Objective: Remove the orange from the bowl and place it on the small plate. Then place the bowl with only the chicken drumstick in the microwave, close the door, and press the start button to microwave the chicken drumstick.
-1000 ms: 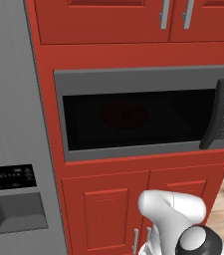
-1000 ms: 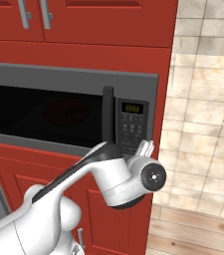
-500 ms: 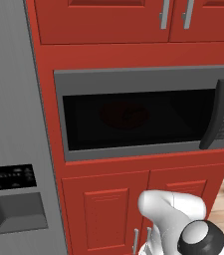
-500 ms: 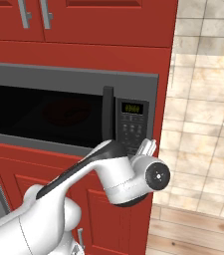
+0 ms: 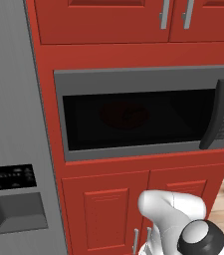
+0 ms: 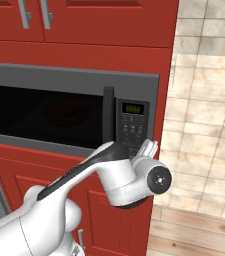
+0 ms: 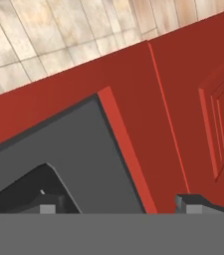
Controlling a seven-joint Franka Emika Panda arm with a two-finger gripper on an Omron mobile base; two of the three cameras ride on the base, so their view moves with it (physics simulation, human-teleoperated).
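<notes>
Now my pincer (image 6: 149, 148) sits nearer the keypad panel (image 6: 133, 131), middle right of frame; its spread I cannot tell. The door (image 5: 133, 117) is closed, the bowl (image 5: 126, 113) dimly behind the glass. Start press comes next.

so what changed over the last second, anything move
Only the arm: its wrist has crept slightly right and up, closer to the keypad of the microwave. The door has stayed shut, with the bowl dim behind the glass. Nothing gripped.
</notes>
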